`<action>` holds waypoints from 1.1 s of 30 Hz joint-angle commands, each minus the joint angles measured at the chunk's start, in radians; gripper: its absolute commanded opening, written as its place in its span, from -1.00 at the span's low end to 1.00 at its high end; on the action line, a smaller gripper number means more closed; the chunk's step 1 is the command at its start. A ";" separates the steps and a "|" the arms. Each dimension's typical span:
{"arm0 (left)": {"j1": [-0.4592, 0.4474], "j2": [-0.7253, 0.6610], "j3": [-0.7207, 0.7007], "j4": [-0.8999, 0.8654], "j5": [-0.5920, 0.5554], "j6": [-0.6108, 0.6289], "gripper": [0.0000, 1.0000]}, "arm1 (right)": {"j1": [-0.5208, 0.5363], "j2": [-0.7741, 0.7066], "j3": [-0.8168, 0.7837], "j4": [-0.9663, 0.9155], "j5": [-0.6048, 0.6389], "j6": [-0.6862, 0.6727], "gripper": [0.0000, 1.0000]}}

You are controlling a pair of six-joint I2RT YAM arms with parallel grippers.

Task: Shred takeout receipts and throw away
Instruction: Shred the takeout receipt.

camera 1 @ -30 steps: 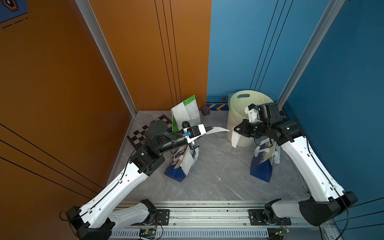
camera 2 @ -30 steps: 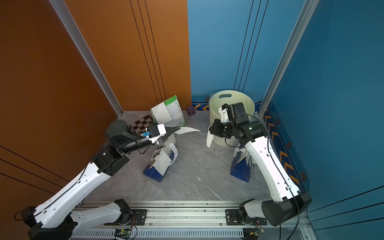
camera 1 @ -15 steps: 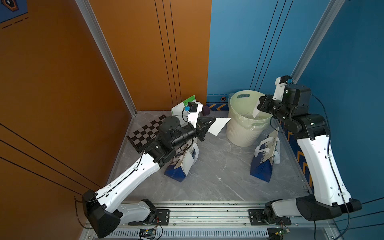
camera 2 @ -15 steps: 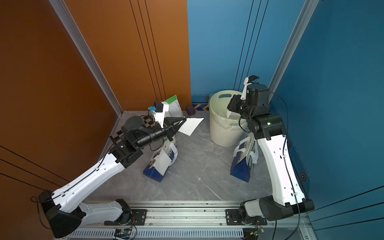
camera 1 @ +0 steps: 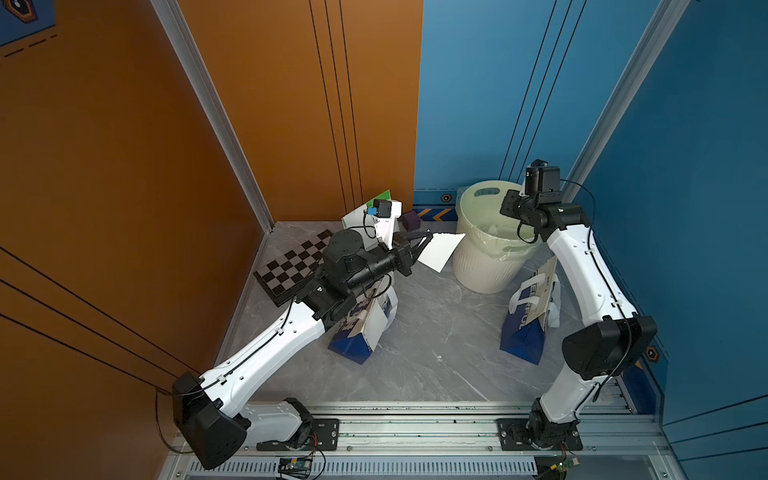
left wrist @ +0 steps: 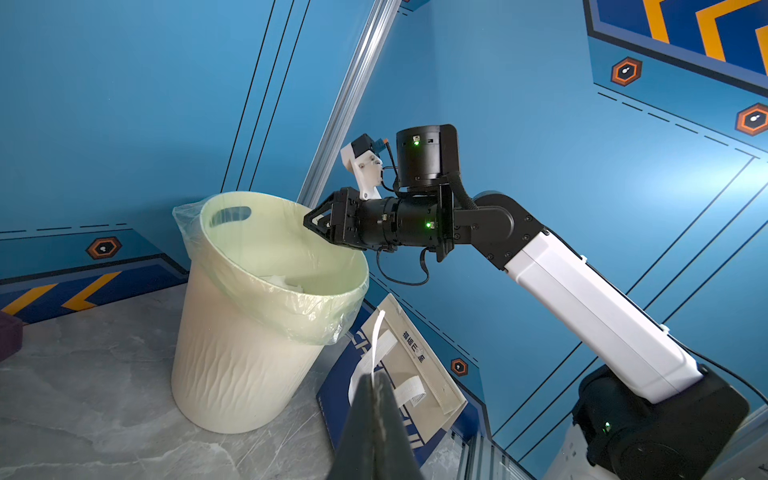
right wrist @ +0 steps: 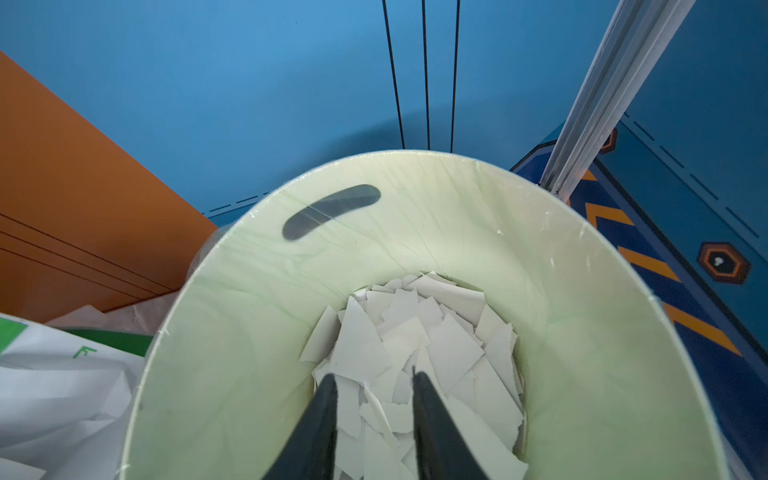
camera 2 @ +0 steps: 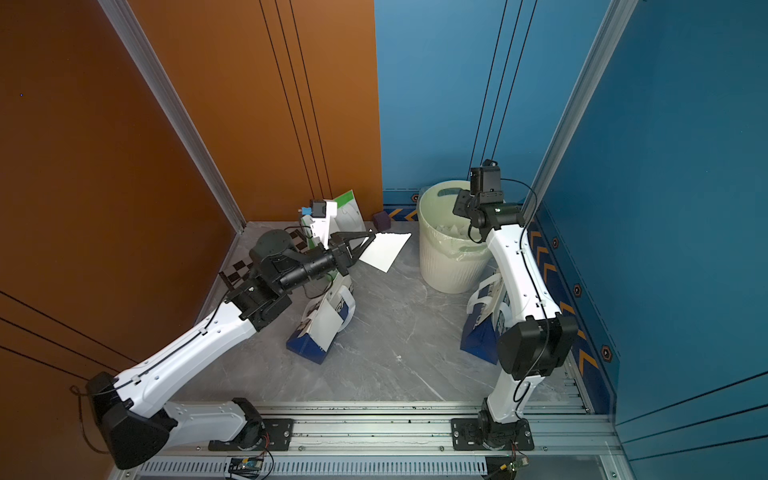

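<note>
Over the bin [camera 1: 482, 270], the right gripper [right wrist: 372, 376] hangs empty, jaws apart; many torn scraps [right wrist: 415, 353] lie inside. The left gripper [camera 1: 428, 240] pinches one receipt [camera 1: 441, 251] just beside the rim. Two blue bags, left [camera 1: 353, 347] and right [camera 1: 521, 336], one green bag [camera 1: 353, 216], one checkerboard [camera 1: 291, 266] and one cube [camera 1: 410, 219] sit on the grey marbled floor [camera 1: 436, 332], between orange [camera 1: 291, 104] and blue [camera 1: 478, 104] walls.

Orange wall [camera 1: 104, 145], blue wall [camera 1: 478, 83], silver corner posts [camera 1: 216, 120], grey marbled floor [camera 1: 436, 332].
</note>
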 commanded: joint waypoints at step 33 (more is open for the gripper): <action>0.030 0.115 0.017 0.356 0.350 -0.208 -1.00 | 0.202 -0.482 -0.325 0.106 -1.022 0.155 -0.29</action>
